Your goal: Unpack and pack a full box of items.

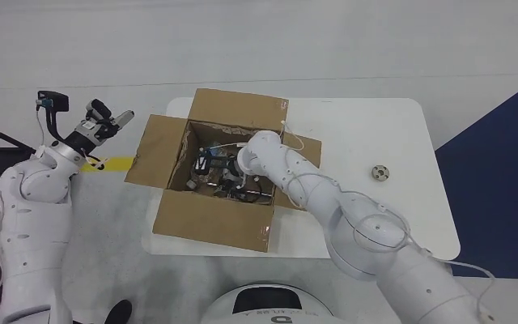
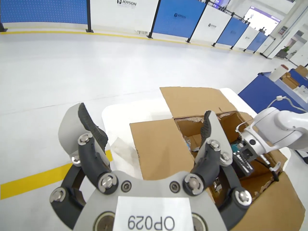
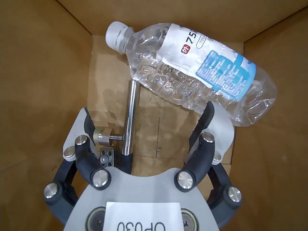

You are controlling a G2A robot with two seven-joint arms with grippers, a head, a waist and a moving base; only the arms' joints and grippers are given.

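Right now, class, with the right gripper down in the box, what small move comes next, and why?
Probably close the right gripper on the metal rod: it hangs open astride the rod, whose far end lies under the bottle.

From my remote station I see a white rounded-corner table (image 1: pixel 388 130), a yellow painted floor line (image 2: pixel 36 180) and blue-and-white partition panels (image 2: pixel 168 13).

Inside the box (image 3: pixel 36 49) the bottle (image 3: pixel 154 73) wears a label (image 3: pixel 216 66) with numerals and fine print, the right hand (image 3: pixel 148 110) there and the left hand (image 2: pixel 145 111) beside the box each carry an upside-down code tag (image 2: pixel 145 214), and the fence panels (image 2: pixel 125 3) beyond show logos.
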